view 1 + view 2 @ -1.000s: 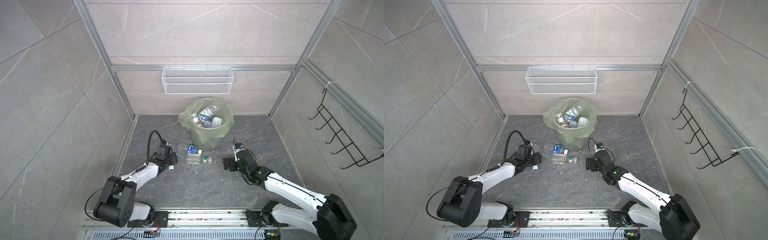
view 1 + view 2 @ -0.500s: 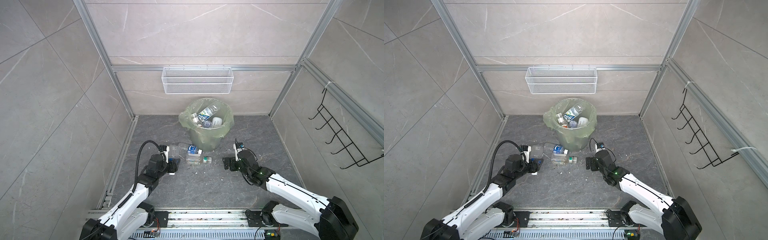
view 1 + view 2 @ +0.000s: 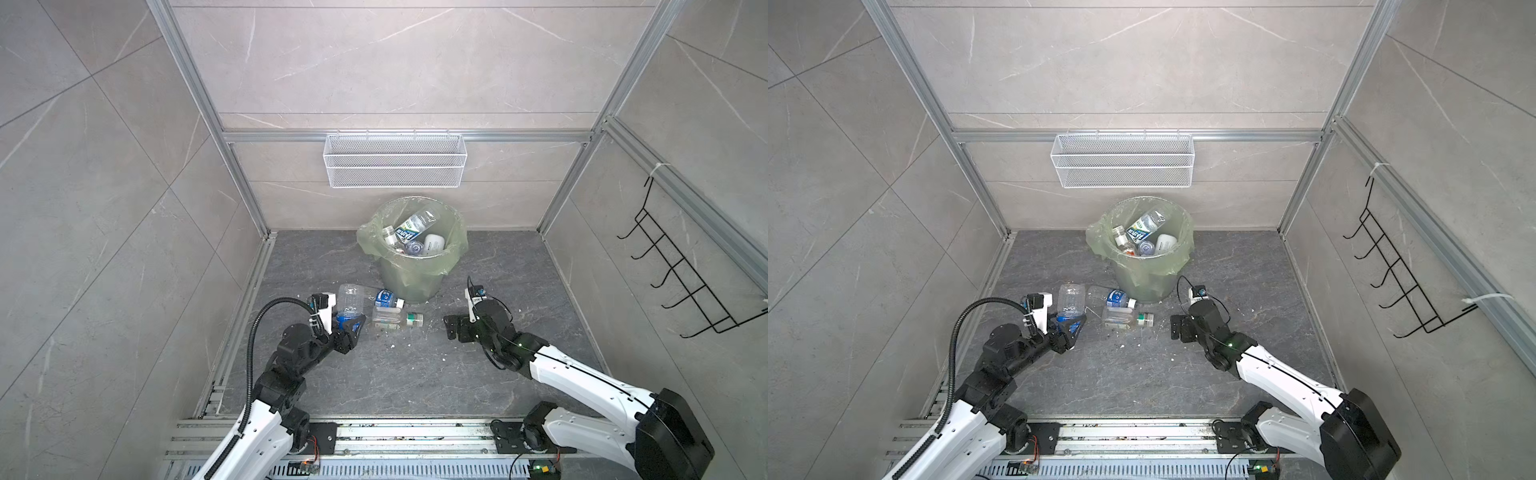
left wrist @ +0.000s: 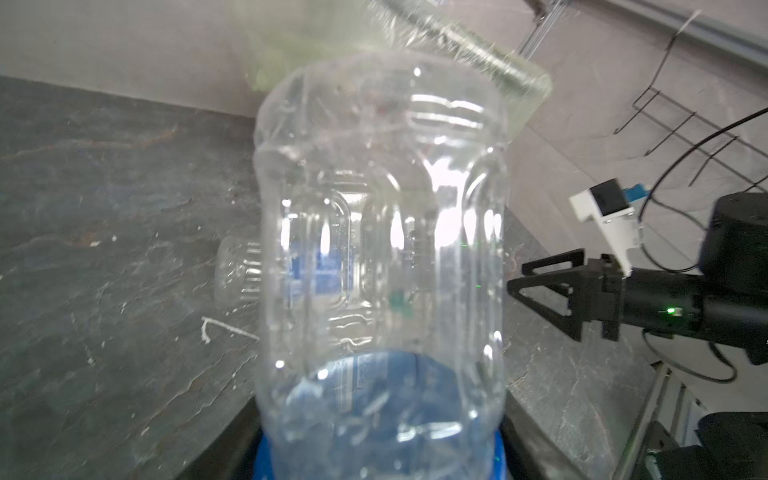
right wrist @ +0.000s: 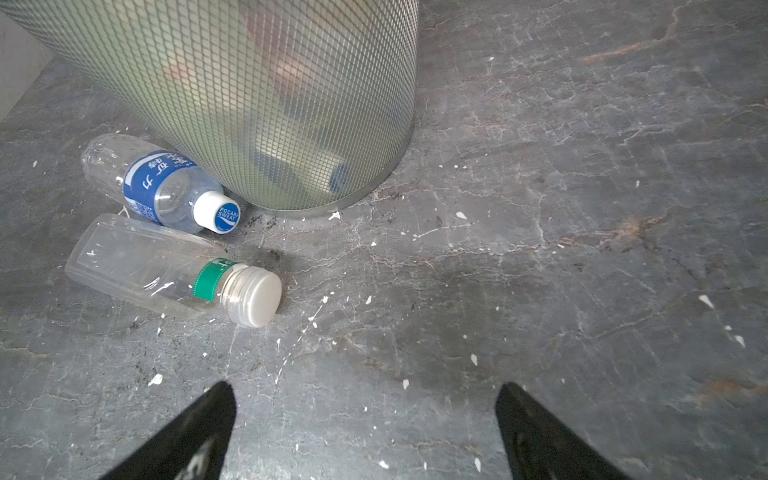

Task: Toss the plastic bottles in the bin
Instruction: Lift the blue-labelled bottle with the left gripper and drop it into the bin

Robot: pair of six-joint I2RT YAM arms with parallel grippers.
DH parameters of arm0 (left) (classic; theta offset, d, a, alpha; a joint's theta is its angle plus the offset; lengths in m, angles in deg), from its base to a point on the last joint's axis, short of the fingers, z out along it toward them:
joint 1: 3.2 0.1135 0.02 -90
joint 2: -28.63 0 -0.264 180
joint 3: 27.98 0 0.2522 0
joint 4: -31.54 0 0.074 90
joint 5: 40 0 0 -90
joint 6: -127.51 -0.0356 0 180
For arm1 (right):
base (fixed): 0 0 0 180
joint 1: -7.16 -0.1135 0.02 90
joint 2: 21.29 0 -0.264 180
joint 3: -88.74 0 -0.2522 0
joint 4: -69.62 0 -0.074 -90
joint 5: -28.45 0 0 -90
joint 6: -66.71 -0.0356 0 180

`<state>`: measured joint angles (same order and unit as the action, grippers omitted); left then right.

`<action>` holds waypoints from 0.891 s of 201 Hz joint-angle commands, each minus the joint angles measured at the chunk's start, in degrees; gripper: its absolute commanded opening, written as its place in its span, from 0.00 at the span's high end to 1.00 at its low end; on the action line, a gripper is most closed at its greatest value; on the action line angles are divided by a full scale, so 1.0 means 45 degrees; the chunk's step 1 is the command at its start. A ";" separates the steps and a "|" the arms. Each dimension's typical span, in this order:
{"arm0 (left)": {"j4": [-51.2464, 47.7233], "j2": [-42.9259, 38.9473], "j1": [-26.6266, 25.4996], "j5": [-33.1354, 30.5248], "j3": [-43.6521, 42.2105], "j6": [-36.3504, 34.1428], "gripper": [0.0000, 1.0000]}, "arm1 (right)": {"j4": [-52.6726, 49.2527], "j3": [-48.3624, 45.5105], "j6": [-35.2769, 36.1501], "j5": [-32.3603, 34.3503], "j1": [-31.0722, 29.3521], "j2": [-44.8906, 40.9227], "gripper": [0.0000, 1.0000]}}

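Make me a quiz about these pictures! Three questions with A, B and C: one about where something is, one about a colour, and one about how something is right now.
1. Where is the blue-label bottle?
A. lying on the floor beside the bin
B. inside the bin
C. standing upright in the middle of the floor

2. What colour is the band near the cap of the flat-sided bottle?
A. red
B. green
C. yellow

3. How is the right end effector?
A. shut on a bottle
B. shut and empty
C. open and empty

Answers:
1. A, since the right wrist view shows it on its side by the bin's base.
2. B, since a green band sits just behind its white cap.
3. C, since its jaws stand wide apart with only bare floor between them.
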<state>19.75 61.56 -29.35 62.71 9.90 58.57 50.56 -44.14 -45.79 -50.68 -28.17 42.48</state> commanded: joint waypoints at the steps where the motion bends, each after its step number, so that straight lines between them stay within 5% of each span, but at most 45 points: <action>1: 0.0713 0.0680 -0.0415 0.0149 0.1848 -0.0234 0.52 | 0.0011 0.0340 -0.0058 -0.0200 -0.0039 0.0087 0.00; 33: 0.0431 0.4346 -0.1056 0.0164 0.5855 -0.0970 0.52 | 0.0006 0.0340 -0.0058 -0.0361 -0.0039 -0.0027 0.00; 62: -0.0850 0.9361 -0.1103 0.0975 1.1864 -0.1084 0.51 | -0.0061 0.0320 -0.0058 -0.0429 -0.0039 -0.0195 0.00; 73: -0.2118 1.1434 -0.1095 0.1123 1.4588 -0.1223 0.34 | -0.0072 0.0320 -0.0057 -0.0433 -0.0044 -0.0242 0.00; 80: -0.3130 1.2625 -0.1064 0.1043 1.6333 -0.1195 0.02 | -0.0108 0.0310 -0.0058 -0.0416 -0.0039 -0.0281 0.00; 96: -0.4415 1.4308 -0.1007 0.0422 1.8731 -0.1161 0.00 | -0.0198 0.0282 -0.0048 -0.0387 -0.0039 -0.0415 0.00; 113: -0.3932 1.4054 -0.0985 -0.0288 1.8437 -0.1267 0.00 | -0.0286 0.0226 -0.0053 -0.0391 -0.0039 -0.0714 0.00; 149: -0.0857 1.1092 -0.1034 -0.1057 1.4488 -0.1062 0.00 | -0.0252 0.0169 -0.0037 -0.0584 -0.0039 -0.1051 0.00; 179: -0.0763 0.9537 -0.1083 -0.1255 1.2800 -0.1087 0.00 | -0.0153 0.0178 -0.0036 -0.0742 -0.0037 -0.0853 0.00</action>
<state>9.61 112.25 -34.07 58.95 69.98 54.41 50.10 -44.14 -45.79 -53.06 -28.17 38.44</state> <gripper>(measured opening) 0.998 0.990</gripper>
